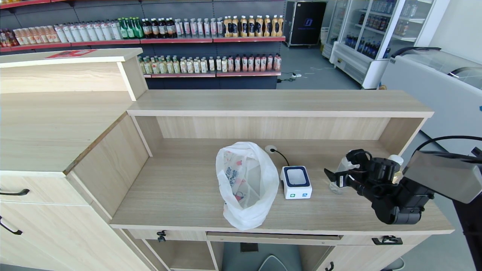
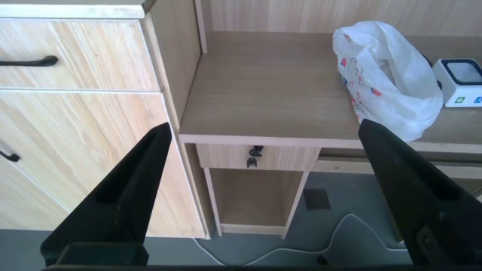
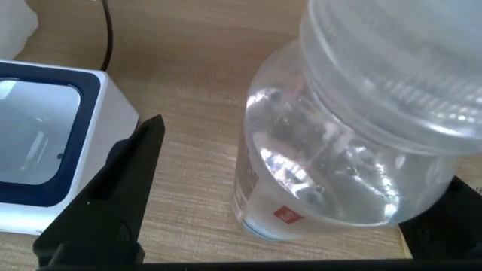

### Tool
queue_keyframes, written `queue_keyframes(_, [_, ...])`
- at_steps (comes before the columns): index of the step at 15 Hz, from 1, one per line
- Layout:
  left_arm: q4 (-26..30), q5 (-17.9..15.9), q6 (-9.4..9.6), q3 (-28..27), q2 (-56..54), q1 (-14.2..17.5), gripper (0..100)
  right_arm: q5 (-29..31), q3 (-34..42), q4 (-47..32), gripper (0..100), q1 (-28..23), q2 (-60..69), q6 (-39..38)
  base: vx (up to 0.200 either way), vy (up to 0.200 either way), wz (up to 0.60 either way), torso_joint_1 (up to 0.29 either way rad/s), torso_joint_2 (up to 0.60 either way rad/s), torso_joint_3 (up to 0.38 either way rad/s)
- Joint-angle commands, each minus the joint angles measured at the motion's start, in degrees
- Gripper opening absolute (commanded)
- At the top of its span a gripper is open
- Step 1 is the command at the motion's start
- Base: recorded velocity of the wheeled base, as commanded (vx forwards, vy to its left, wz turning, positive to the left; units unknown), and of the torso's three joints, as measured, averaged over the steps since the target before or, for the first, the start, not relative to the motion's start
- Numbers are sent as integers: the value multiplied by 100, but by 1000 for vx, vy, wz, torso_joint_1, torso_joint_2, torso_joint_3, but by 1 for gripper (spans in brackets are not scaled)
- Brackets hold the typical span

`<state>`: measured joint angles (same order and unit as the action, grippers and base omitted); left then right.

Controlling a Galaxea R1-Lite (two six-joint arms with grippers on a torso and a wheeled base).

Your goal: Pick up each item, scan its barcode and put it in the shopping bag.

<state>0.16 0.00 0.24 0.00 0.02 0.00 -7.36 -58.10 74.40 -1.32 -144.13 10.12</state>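
Note:
A clear plastic bottle (image 1: 334,185) (image 3: 324,173) stands on the wooden counter (image 1: 180,188), to the right of the scanner. My right gripper (image 1: 340,175) (image 3: 301,165) is open with one finger on each side of the bottle; a gap shows between one finger (image 3: 113,203) and the bottle wall. The white barcode scanner (image 1: 296,182) (image 3: 38,143) (image 2: 458,79) sits mid-counter. Left of it the white shopping bag (image 1: 246,184) (image 2: 384,68) stands with its mouth open. A white-capped item (image 1: 396,160) is partly hidden behind the right arm. My left gripper (image 2: 263,196) hangs open in front of the counter, left of the bag.
A raised ledge (image 1: 278,103) overhangs the back of the counter. On the left is a taller cabinet (image 1: 56,128) with drawers (image 2: 68,68). A cable (image 1: 280,155) runs from the scanner to the back. Store shelves and freezers stand beyond.

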Motion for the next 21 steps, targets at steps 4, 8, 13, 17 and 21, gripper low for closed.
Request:
queue_keyframes(4, [2, 0, 2, 0, -2, 0, 100, -2, -290, 4, 100, 61, -238, 17, 0, 0, 0, 0, 0, 0])
queue_keyframes(8, [2, 0, 2, 0, -2, 0, 100, -11, -483, 4, 100, 70, -388, 8, 0, 0, 0, 0, 0, 0])
queue_keyframes(13, [2, 0, 2, 0, -2, 0, 100, -512, -711, -22, 0, 44, -379, 17, 0, 0, 0, 0, 0, 0])
queue_keyframes(17, [2, 0, 2, 0, -2, 0, 100, -494, -694, -224, 0, 35, -388, 69, 0, 0, 0, 0, 0, 0])
queue_keyframes(21, [2, 0, 2, 0, -2, 0, 100, -503, -703, -294, 0, 44, -344, 60, 0, 0, 0, 0, 0, 0])
